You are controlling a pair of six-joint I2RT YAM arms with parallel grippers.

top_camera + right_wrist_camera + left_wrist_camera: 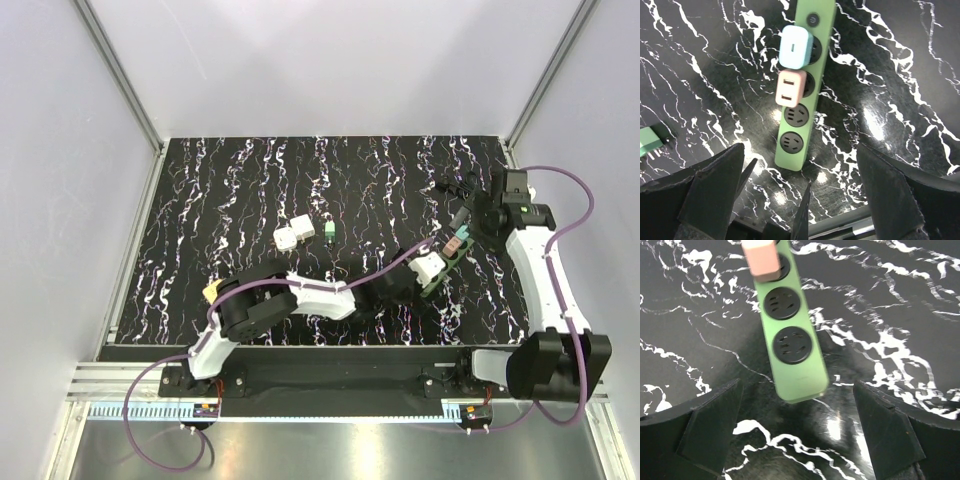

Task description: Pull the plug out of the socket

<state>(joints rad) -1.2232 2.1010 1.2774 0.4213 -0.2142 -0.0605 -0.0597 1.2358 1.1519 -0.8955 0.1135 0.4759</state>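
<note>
A: Where's the socket strip [796,161]?
B: Flat on the table [250,180], far right, under both arms. Pink plug [790,87] & blue plug [796,46] sit in it right next to each other; two holes at the other end are free.
A: Hands?
B: Your left gripper [797,385] is spread wide, empty, fingers either side of the strip's free end. Same for your right gripper [799,150]: wide, empty, over the strip.
A: How'll it handle?
B: Prob. light, hard, smooth plastic. The strip will likely lift w/ the plug unless you pin it. Plugs look like stiff little blocks w/ rounded corners, so may slip.
A: Where do I grab?
B: Clamp the strip across its narrow sides at the free end w/ the left. Pinch one plug on its flat sides w/ the right, pull straight out, no twisting. Can't tell which plug is meant.
</note>
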